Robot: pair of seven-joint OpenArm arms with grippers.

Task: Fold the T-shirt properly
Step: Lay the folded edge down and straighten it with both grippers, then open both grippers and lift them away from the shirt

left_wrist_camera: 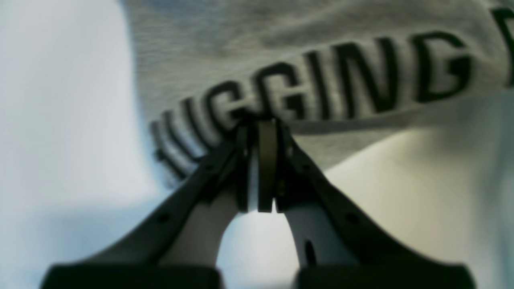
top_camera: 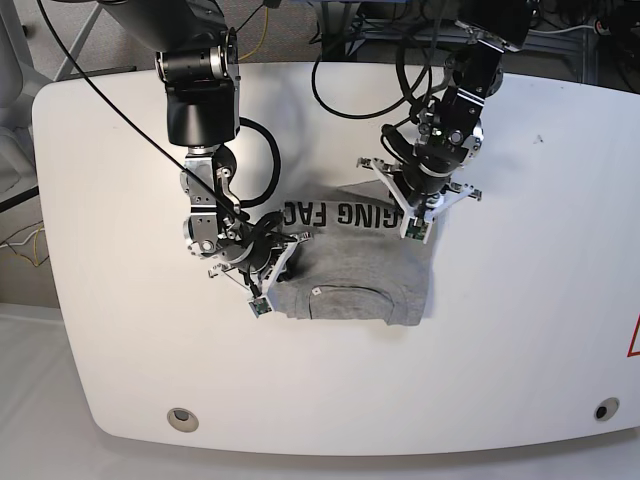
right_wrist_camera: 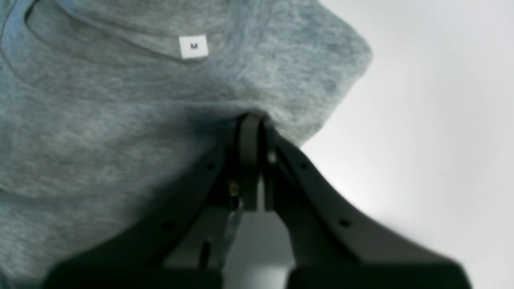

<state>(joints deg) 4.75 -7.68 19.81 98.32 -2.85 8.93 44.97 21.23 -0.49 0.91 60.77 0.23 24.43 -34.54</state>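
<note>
The T-shirt (top_camera: 350,270) is seen lying near the middle of the white surface (top_camera: 520,300), bunched into a partly folded heap between the two arms. Its collar (top_camera: 345,295) is turned toward the near edge of the surface, and a small white tag (right_wrist_camera: 193,46) marked with an "M" is visible inside it in the right wrist view. A band of black block lettering (top_camera: 340,213) is exposed along the far side of the cloth; in the left wrist view it reads as part of a word ending in "GGING", though the picture is blurred.

The left claw (left_wrist_camera: 263,124) is pressed together on the T-shirt, the grey fabric being pinched at a folded edge right at the lettering. In the base view this claw (top_camera: 415,222) is placed at the far right corner of the cloth, with the arm reaching in from the back of the surface.

The right claw (right_wrist_camera: 253,118) is likewise pressed together on the T-shirt, a fold of plain grey cloth being gripped close to the collar and near the outer edge of the garment. In the base view it (top_camera: 268,290) is found at the near left corner of the heap, low over the surface.

Black cables (top_camera: 265,160) are looped over the surface behind the right arm.
</note>
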